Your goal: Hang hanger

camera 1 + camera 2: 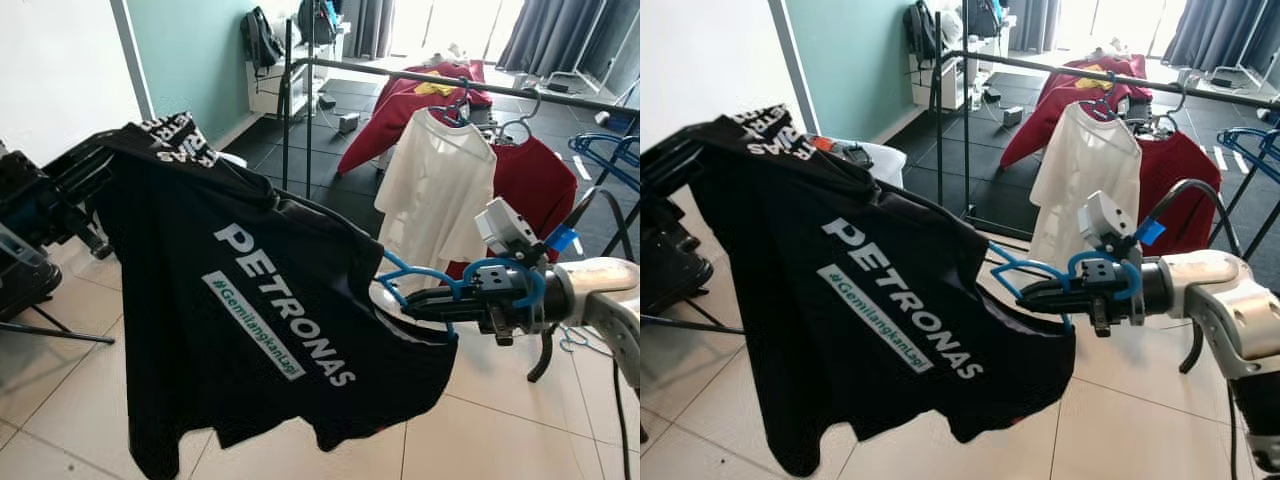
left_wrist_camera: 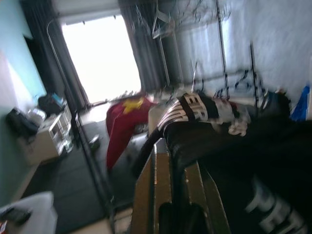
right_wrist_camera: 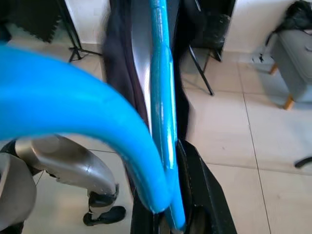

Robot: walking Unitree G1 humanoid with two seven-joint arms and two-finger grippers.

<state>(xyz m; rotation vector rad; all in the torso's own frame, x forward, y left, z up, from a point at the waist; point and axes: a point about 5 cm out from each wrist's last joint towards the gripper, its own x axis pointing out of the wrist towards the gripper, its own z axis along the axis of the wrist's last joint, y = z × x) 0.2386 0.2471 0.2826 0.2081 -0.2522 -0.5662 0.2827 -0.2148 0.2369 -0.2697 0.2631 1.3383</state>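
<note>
Short of the clothes rail (image 1: 450,80), you hold the black Petronas T-shirt (image 1: 250,330) stretched between both arms. Your right gripper (image 1: 415,300) has its fingers clamped on the blue hanger (image 1: 405,272) at the shirt's collar; the right wrist view confirms that grip. Your left gripper (image 2: 170,195) pinches the shirt's far shoulder.

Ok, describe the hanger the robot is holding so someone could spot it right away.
Find the black PETRONAS shirt stretched between the two grippers. At its right edge, the right gripper grips a blue hanger. The other shirts hang from the black rail behind.
</note>
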